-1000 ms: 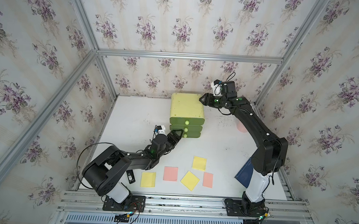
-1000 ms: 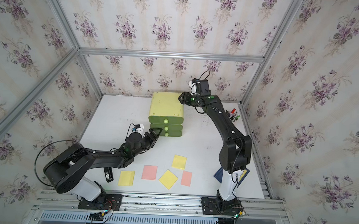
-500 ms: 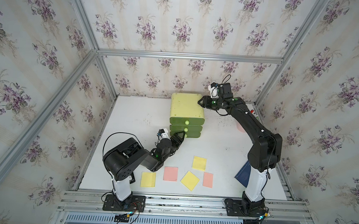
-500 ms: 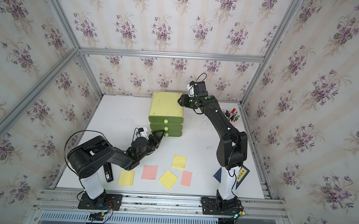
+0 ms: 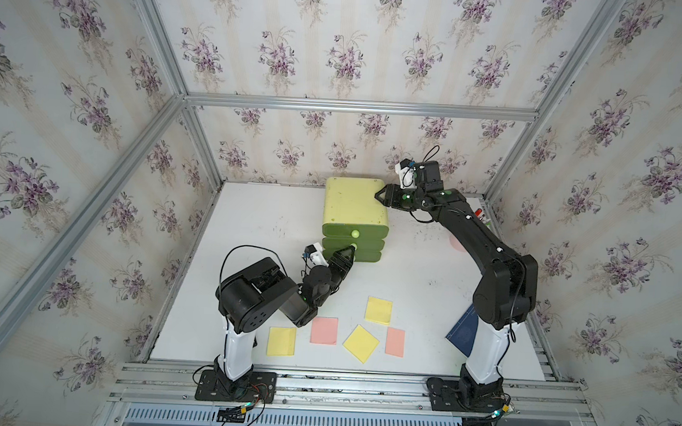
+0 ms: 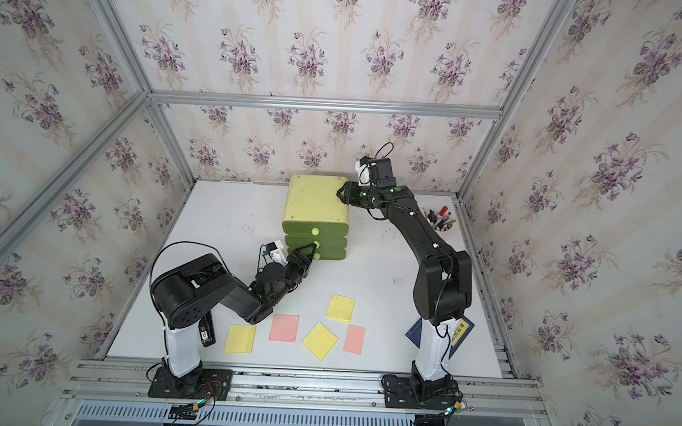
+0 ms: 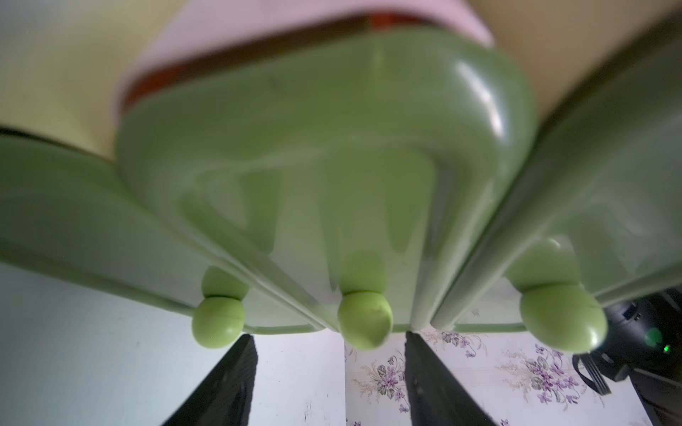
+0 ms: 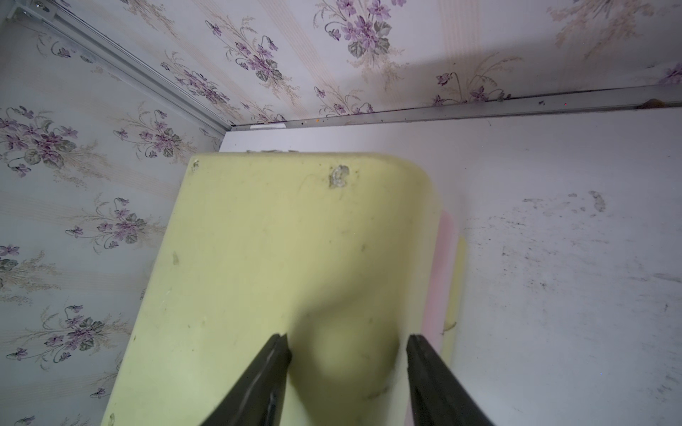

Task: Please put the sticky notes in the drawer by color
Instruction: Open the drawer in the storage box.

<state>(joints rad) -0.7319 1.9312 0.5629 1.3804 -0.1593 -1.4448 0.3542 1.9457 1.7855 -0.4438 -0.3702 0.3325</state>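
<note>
Step in hand, as I read it: opening the middle drawer. The left hand [image 5: 347,251] sits at the front of the small rounded plastic drawer chest [image 5: 352,206], which has a pale yellow-green shell and darker green faces and stands mid-frame in both top views. In the left wrist view its black fingers [image 7: 228,380] are spread, one on each side of the middle round light-green knob [image 7: 363,321]. Gaps show on both sides, so it is not pinching yet.

The right hand [image 5: 383,193] is at the chest's upper right corner. In the right wrist view its fingers [image 8: 265,372] are spread too. The tips appear to rest on the lid, with nothing between them. It is probably bracing the chest so a pull on the knob doesn't drag the whole thing.

The notes lie flat on the counter, lower centre of the frame, between the arm bases, close together with no overlaps:
- left yellow paper note [image 5: 281,341]
- left salmon-pink paper note [image 5: 324,330]
- tilted yellow paper note [image 5: 361,344]
- upper yellow paper note [image 5: 379,310]
- right salmon-pink paper note [image 5: 395,342]

No blue note is in view, and neither hand holds one.

Off-task items: a dark blue booklet [image 5: 461,335] at lower right, half behind the right arm's base, and a pink cup of pens [image 6: 441,223] at the counter's right edge.

The white counter [image 5: 257,225] is scuffed, with dark specks around the chest. The walls are striped wallpaper with purple flower sprigs [image 5: 340,60], with aluminium frame bars [image 5: 358,106] along the edges.
</note>
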